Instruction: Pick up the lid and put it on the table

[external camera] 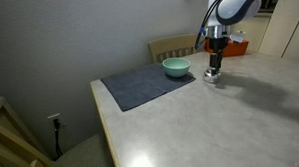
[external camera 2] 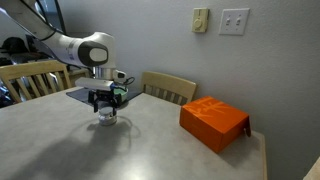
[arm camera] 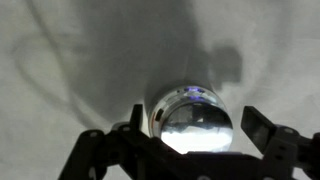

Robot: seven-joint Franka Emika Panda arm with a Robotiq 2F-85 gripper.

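Note:
The lid (arm camera: 192,118) is a small shiny metal dome. It lies low on the pale table (arm camera: 90,60), directly under my gripper (arm camera: 195,130). The fingers straddle it, one on each side, and a gap shows between the right finger and the lid, so the gripper is open. In both exterior views the gripper (external camera: 213,69) (external camera 2: 106,103) points straight down over the lid (external camera: 211,79) (external camera 2: 106,119), just beyond the mat's corner. The knob does not show clearly. I cannot tell whether anything lies under the lid.
A teal bowl (external camera: 176,67) stands on a dark grey cloth mat (external camera: 140,86) beside the gripper. An orange box (external camera 2: 214,122) lies near the table's far end. Wooden chairs (external camera 2: 168,88) stand along the table's edge.

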